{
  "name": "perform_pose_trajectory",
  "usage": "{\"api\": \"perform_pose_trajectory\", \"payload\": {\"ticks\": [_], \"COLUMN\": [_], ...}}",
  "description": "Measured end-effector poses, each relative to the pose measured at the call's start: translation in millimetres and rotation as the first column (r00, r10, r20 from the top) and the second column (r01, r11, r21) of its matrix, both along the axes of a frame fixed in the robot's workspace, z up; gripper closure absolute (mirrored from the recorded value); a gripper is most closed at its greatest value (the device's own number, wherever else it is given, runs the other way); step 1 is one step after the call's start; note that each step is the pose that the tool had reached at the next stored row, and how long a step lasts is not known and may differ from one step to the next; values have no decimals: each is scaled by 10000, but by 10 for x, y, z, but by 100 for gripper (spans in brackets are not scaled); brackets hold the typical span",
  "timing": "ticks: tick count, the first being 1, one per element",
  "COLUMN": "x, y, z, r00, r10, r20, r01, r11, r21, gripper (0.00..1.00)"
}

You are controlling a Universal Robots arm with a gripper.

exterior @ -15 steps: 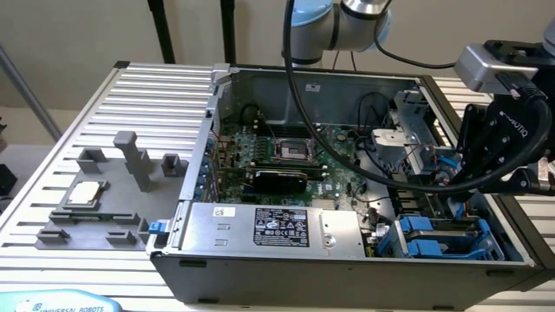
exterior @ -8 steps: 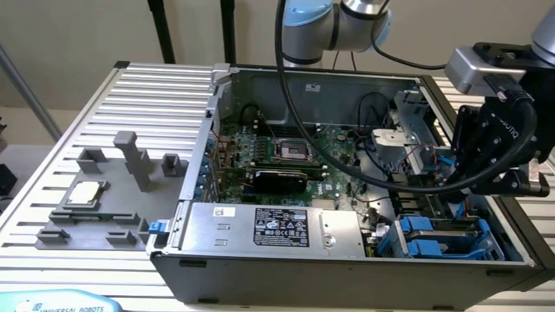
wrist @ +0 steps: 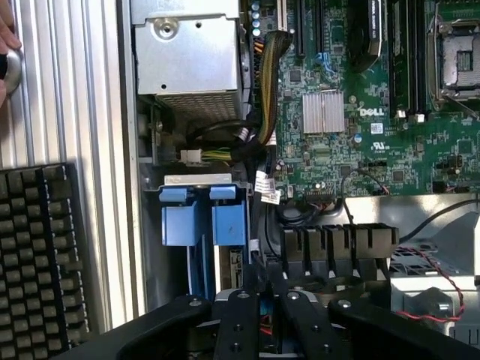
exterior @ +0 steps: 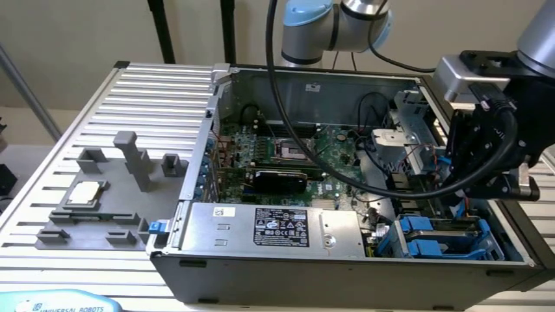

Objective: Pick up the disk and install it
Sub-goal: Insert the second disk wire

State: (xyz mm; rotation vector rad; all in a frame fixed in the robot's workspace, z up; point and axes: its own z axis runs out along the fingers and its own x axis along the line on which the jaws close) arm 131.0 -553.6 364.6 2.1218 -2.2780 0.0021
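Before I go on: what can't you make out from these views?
- Blue carrier rails: wrist view, they cover the bay; whether the disk sits inside is hidden.
- Gripper: exterior view, its black body and cables hide any load.
- Hand: wrist view, cut off by the edge.

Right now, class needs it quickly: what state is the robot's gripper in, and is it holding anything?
Gripper: nearly closed; no held object is visible. It hangs inside the computer case, near the blue carrier rails.
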Motion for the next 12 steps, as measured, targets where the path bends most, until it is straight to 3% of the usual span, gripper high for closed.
{"api": "perform_pose_trajectory", "payload": {"ticks": [3, 7, 12], "x": [0, -7, -91], "y": [-5, -35, -84], "z": [-39, -63, -67], "r00": [10000, 10000, 9998], "r10": [2, 0, 7], "r20": [39, 48, 199], "r01": [-2, 0, -8], "r11": [10000, 10000, 10000], "r21": [1, 2, 29], "gripper": [84, 84, 84]}}
